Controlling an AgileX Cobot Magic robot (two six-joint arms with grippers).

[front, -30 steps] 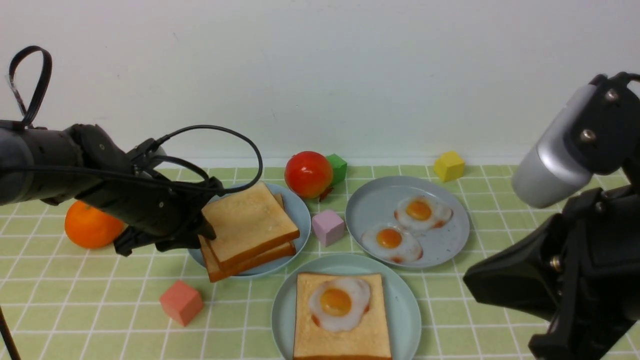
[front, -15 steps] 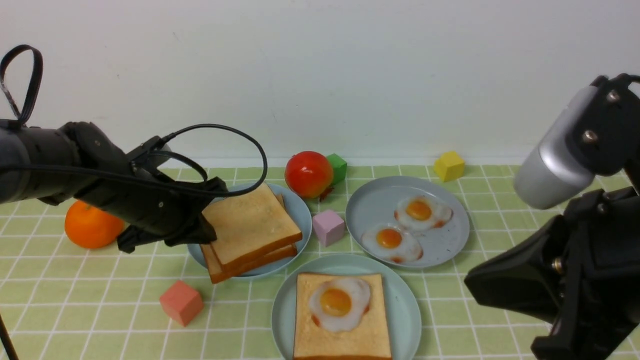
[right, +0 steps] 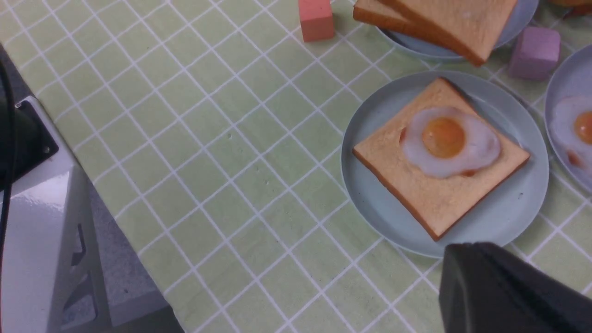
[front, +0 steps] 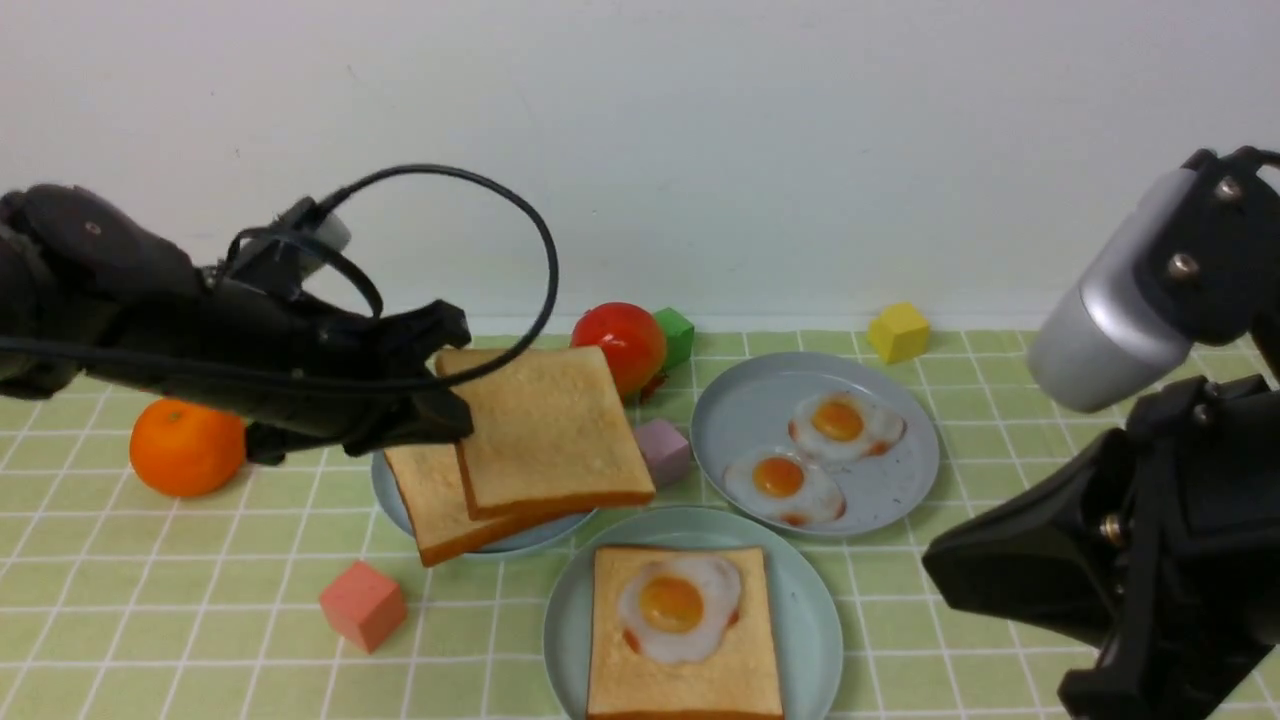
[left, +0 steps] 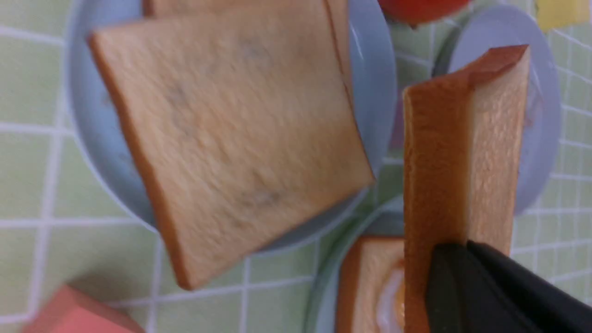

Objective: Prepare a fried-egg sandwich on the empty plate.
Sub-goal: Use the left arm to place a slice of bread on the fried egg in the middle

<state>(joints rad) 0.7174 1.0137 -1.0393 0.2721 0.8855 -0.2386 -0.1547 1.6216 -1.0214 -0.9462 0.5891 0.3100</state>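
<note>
White wall (front: 700,150), green checked tablecloth (front: 200,600)

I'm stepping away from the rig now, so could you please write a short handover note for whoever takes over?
Left gripper: shut on a toast slice, held in the air above the blue-grey toast plate.
Right gripper: shut, holding nothing.
Done: bottom toast on the mint-green plate, fried egg on it.
Left: lay the held slice over the egg, release.

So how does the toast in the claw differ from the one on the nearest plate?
The held toast slice hangs midair, pinched by the left gripper; the plated toast slice lies flat on the mint-green plate. Held slice: bare; plated slice: topped by a fried egg. Both square, golden.
</note>
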